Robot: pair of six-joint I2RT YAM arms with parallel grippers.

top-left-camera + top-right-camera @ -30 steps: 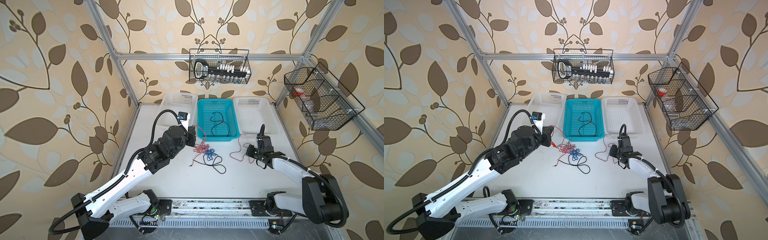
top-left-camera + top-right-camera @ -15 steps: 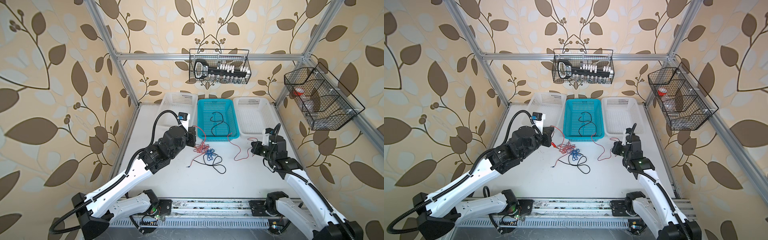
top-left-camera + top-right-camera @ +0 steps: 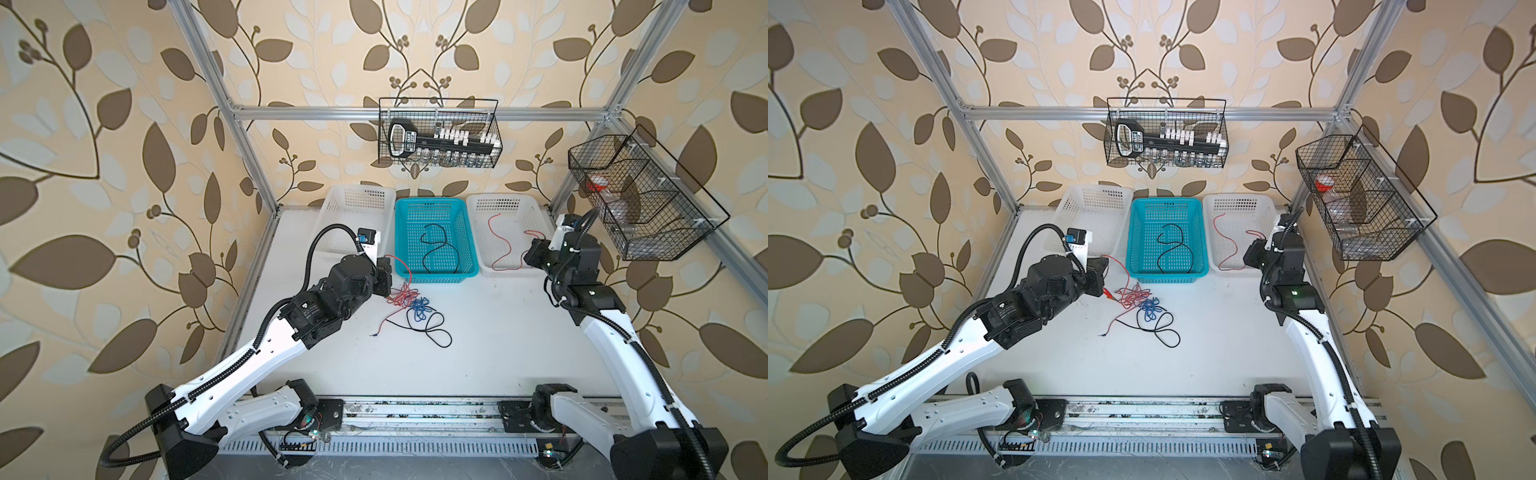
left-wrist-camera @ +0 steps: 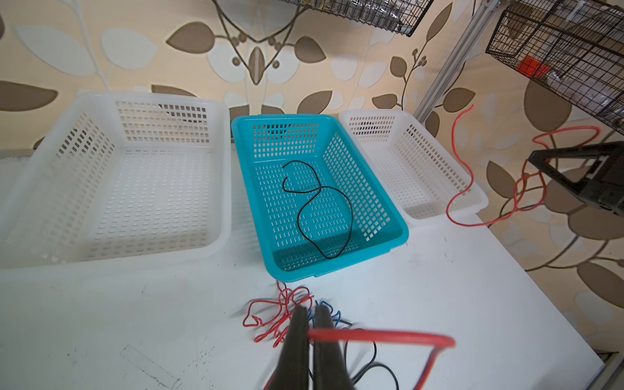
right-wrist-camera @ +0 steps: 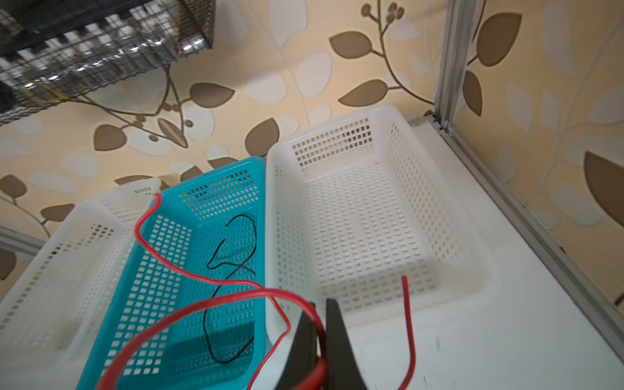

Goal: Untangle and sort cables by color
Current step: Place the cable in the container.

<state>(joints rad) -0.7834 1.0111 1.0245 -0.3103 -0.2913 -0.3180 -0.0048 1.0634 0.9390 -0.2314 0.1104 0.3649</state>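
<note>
Closure is complete on both pincers, and a wire is clamped between the fingers of each. The left pincer [image 4: 311,312] is shut on a red strand [image 4: 378,336], which is seen in the left wrist view coming out sideways from between the fingers. The strand is blurred close to the lens and appears to run back to the tangle [image 3: 413,303].

The tangle is made up of red, blue and black cables. In both top views it lies on the counter [image 3: 519,332] at the centre of the frame, just below the blue basket [image 3: 432,277] and just right of the left pincer. A black loop is trailed from it toward the lower right.

The right pincer [image 5: 320,304] is shut on a separate red cable [image 5: 408,317]. In both top views this pincer is held at the right of the frame, over the near right corner of the right white basket [image 3: 505,205]. The red cable is draped from it across that basket, and one free end is seen over the upper part of the basket.

One black cable [image 4: 299,219] is laid in loose curves on the floor of the blue basket, well apart from the tangle. The left white basket [image 3: 357,193] is set beside the blue basket, at the upper left of the row of three.
</note>
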